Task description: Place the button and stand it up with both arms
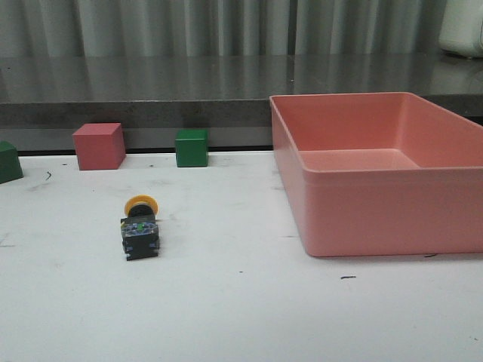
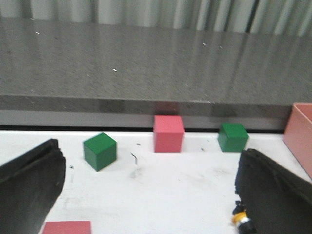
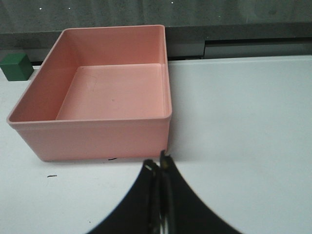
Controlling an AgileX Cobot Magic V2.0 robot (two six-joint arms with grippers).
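The button (image 1: pixel 139 225) lies on its side on the white table, its yellow cap pointing to the back and its black-and-clear base toward the front. Neither arm shows in the front view. In the left wrist view my left gripper (image 2: pixel 146 195) is open and empty, its fingers (image 2: pixel 29 185) spread wide. The button (image 2: pixel 242 220) peeks out beside the finger nearest the bin, mostly hidden by it. In the right wrist view my right gripper (image 3: pixel 160 168) is shut on nothing, its tips just short of the pink bin's near corner.
A large empty pink bin (image 1: pixel 362 219) stands on the right of the table, also in the right wrist view (image 3: pixel 92 134). A pink cube (image 1: pixel 99 146) and a green cube (image 1: pixel 192 148) sit along the back edge. Another green cube (image 1: pixel 9 161) is at the far left.
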